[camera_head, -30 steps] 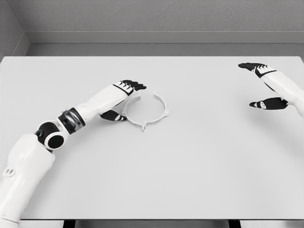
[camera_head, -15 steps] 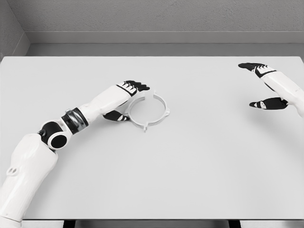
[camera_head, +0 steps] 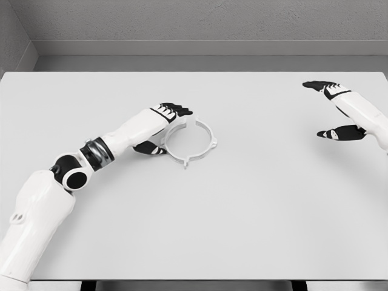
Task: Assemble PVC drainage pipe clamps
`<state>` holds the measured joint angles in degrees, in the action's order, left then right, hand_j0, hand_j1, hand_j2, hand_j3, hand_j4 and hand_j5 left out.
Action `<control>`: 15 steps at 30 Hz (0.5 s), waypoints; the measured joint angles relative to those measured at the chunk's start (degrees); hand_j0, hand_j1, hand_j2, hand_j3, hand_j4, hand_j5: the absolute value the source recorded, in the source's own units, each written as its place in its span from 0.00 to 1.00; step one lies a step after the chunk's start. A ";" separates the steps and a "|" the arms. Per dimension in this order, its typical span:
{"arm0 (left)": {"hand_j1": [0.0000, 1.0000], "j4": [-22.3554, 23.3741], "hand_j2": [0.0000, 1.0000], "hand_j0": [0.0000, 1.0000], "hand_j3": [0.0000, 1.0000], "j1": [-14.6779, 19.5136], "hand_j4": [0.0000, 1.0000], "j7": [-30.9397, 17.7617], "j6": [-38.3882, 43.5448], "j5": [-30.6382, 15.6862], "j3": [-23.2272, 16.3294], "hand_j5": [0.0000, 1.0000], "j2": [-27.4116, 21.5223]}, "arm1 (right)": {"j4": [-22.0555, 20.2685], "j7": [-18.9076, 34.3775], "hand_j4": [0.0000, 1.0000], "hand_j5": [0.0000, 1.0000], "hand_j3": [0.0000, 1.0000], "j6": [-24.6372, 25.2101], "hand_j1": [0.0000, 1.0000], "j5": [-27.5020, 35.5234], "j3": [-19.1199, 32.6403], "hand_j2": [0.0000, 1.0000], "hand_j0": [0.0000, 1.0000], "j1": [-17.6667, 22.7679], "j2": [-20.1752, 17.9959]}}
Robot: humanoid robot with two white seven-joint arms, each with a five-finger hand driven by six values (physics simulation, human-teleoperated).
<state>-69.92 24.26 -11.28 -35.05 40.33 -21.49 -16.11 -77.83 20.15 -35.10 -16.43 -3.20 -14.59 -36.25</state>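
1. The left hand [camera_head: 162, 124] has crept a little further right over the last second, and its black fingertips [camera_head: 182, 111] reach over the upper left rim of the thin white plastic ring-shaped pipe clamp [camera_head: 191, 141], as they already did a second ago.

2. The clamp itself has nudged slightly to the right with that advance, which I take to mean the hand is pushing or closing the two half-rings together rather than lifting anything (only a guess from where I stand).

3. The clamp lies flat on the plain white table [camera_head: 242, 212], a little left of the middle, with small tabs sticking out at its top, right and bottom.

4. The left hand's fingers are stretched over the rim and the dark thumb [camera_head: 150, 148] sits low beside the ring's left edge; nothing is clasped, so I'd call it open and bracketing the ring.

5. The right hand [camera_head: 342, 112] hangs well apart at the far right, fingers spread, holding nothing, barely moved.

6. Nothing else sits on the table, so nothing blocks either arm; the one snag is the ring sliding away under a push.
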 measured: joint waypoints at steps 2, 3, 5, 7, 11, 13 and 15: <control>1.00 -0.02 1.00 1.00 1.00 0.44 1.00 0.00 0.00 0.00 -0.10 1.00 0.09 | 0.00 0.00 1.00 1.00 1.00 0.00 1.00 0.00 -0.07 1.00 1.00 0.00 0.00; 1.00 -0.01 1.00 1.00 1.00 0.53 1.00 -0.01 0.00 0.01 -0.14 1.00 0.18 | -0.01 0.00 1.00 1.00 1.00 0.00 1.00 0.00 -0.10 1.00 1.00 0.00 0.02; 1.00 0.07 1.00 1.00 1.00 0.70 1.00 -0.01 0.00 0.01 -0.20 1.00 0.33 | -0.01 0.00 1.00 1.00 1.00 0.00 1.00 -0.02 -0.14 1.00 1.00 -0.09 0.40; 1.00 0.11 1.00 1.00 1.00 0.70 1.00 -0.01 0.00 0.01 -0.23 1.00 0.40 | -0.02 0.00 1.00 1.00 1.00 0.00 1.00 -0.05 -0.15 1.00 1.00 -0.09 0.72; 1.00 0.16 1.00 1.00 1.00 0.70 1.00 0.00 0.00 -0.01 -0.25 1.00 0.46 | -0.01 0.00 1.00 1.00 1.00 0.00 1.00 -0.08 -0.16 1.00 1.00 -0.09 0.97; 1.00 0.23 1.00 1.00 1.00 0.88 1.00 0.00 0.00 -0.01 -0.25 1.00 0.47 | -0.01 0.00 1.00 1.00 1.00 0.00 1.00 -0.09 -0.16 1.00 1.00 -0.09 1.04; 1.00 0.37 1.00 1.00 1.00 1.14 1.00 0.02 0.00 0.00 -0.20 1.00 0.42 | -0.01 0.00 1.00 1.00 1.00 0.00 1.00 -0.10 -0.16 1.00 1.00 -0.18 1.09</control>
<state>-69.54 25.40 -11.26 -35.06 40.33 -21.70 -15.69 -77.84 20.16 -35.10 -16.53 -3.36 -14.77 -35.15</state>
